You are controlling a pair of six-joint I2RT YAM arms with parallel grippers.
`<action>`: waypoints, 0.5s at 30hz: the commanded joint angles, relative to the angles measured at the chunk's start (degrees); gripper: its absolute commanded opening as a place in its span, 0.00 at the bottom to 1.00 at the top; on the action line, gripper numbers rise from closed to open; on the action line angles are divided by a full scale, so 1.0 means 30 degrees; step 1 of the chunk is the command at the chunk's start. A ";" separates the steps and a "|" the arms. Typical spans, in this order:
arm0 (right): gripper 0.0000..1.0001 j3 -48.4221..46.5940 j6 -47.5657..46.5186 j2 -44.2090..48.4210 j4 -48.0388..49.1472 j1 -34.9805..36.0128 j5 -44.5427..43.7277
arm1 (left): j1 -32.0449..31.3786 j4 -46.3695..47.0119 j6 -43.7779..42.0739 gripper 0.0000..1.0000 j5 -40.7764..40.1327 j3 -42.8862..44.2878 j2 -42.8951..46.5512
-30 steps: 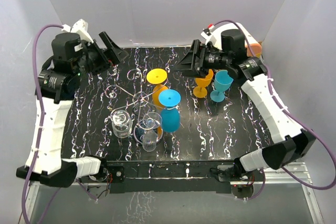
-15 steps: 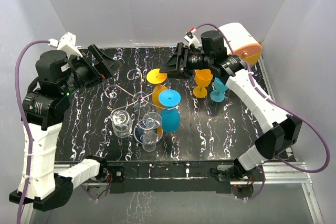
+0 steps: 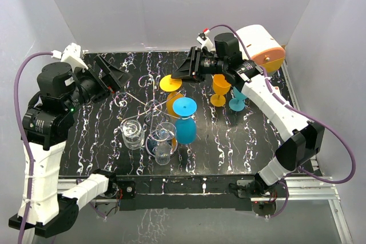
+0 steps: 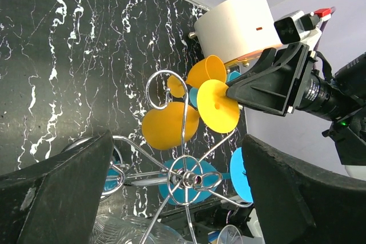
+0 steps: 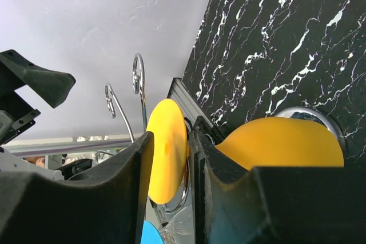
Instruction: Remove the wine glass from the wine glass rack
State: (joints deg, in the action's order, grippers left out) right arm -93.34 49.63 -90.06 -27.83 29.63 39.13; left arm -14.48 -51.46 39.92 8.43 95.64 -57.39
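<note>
Top view: wine glass rack (image 3: 150,106), left of centre on the counter (image 3: 240,141). The yellow wine glass (image 3: 170,83) hangs inverted on its far-right side.
Left wrist view: left end effector (image 4: 177,141), spread wide, empty, facing the rack.
Right wrist view: right end effector (image 5: 171,141), fingers (image 5: 114,198) closely flanking the glass's foot; whether it is clenched cannot be told.

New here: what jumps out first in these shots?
A silver wire rack stands at the centre with a yellow glass and a blue glass hanging upside down. The right gripper straddles the yellow glass's foot from the far side, grip unclear; the left gripper stands open at far left.
</note>
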 commanded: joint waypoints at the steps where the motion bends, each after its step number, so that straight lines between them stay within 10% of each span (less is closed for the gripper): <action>1: 0.27 -0.0868 0.0288 0.0009 0.1670 0.0151 -0.0096 | -0.0095 0.0074 0.0140 0.93 0.0463 -0.0162 0.0256; 15: 0.15 0.0072 0.1483 0.0397 0.2580 0.0192 0.0117 | -0.0087 -0.0098 0.0345 0.93 0.0575 -0.0208 0.0548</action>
State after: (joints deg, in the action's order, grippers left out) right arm -93.19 52.53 -90.11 -24.77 29.95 39.00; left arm -14.48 -51.48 40.97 9.23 95.48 -56.97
